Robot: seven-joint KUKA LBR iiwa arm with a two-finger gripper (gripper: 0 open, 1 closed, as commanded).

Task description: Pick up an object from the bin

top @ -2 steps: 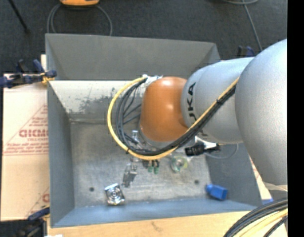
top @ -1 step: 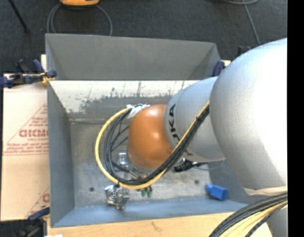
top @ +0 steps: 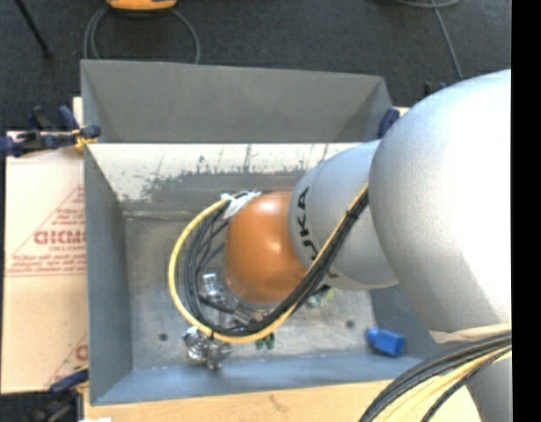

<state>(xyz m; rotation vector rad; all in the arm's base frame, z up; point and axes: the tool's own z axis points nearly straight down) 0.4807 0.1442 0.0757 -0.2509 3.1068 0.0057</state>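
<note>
My gripper (top: 204,350) is low in the bin, near the front wall and left of the middle, with its metal tip close to the floor. I see nothing held in it. A small dark green thing (top: 266,343) lies on the floor just right of the gripper. A blue block (top: 385,341) rests in the front right corner, well away from the gripper.
The arm with its orange cover and looped cables reaches in from the right and hides the middle of the bin floor. Another small green bit (top: 319,299) peeks out beside the arm. The bin's front wall stands right by the gripper.
</note>
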